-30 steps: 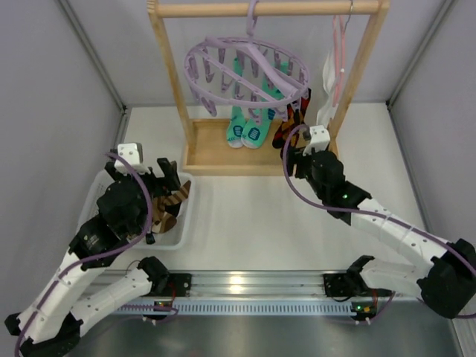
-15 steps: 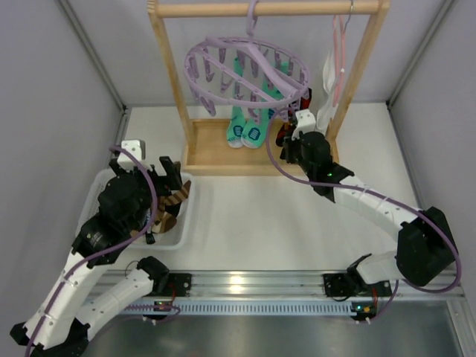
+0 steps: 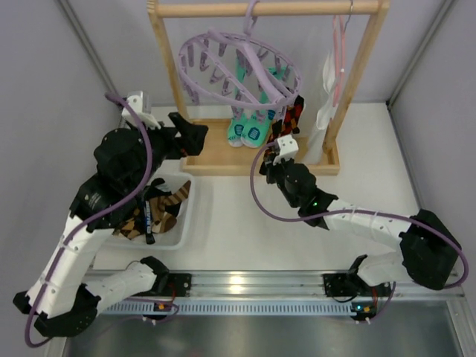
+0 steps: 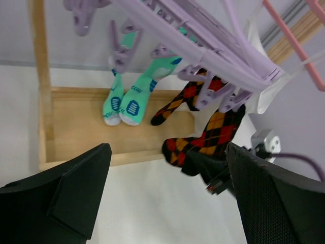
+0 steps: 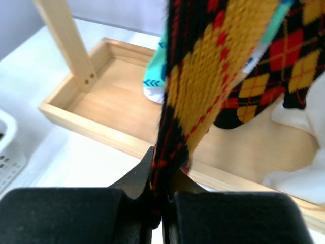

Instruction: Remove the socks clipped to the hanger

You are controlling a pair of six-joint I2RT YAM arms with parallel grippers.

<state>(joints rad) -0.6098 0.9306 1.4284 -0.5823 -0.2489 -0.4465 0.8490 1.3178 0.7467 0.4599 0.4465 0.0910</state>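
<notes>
The lilac hanger (image 3: 262, 74) hangs tilted from the wooden rail. A pair of mint-green socks (image 3: 249, 128) and two red-orange-black socks (image 3: 293, 113) are clipped to its pegs. My right gripper (image 3: 277, 154) is shut on the toe of one patterned sock (image 5: 208, 76), which runs taut up from the jaws (image 5: 162, 185). The other patterned sock (image 4: 177, 104) hangs free beside it. My left gripper (image 3: 192, 136) is open and holds nothing, left of the socks and in front of the frame's base. The hanger's bars (image 4: 203, 46) and the green socks (image 4: 127, 101) show in its wrist view.
A wooden frame (image 3: 167, 74) with a shallow base tray (image 3: 212, 156) holds the rail. A thin pink hanger (image 3: 340, 52) and a white cloth (image 3: 326, 100) hang at its right post. A white basket (image 3: 186, 223) at the left holds brown-striped socks (image 3: 160, 208).
My right gripper closed on the patterned sock's toe and moved left, tilting the hanger. My left arm rose from the basket toward the frame.
</notes>
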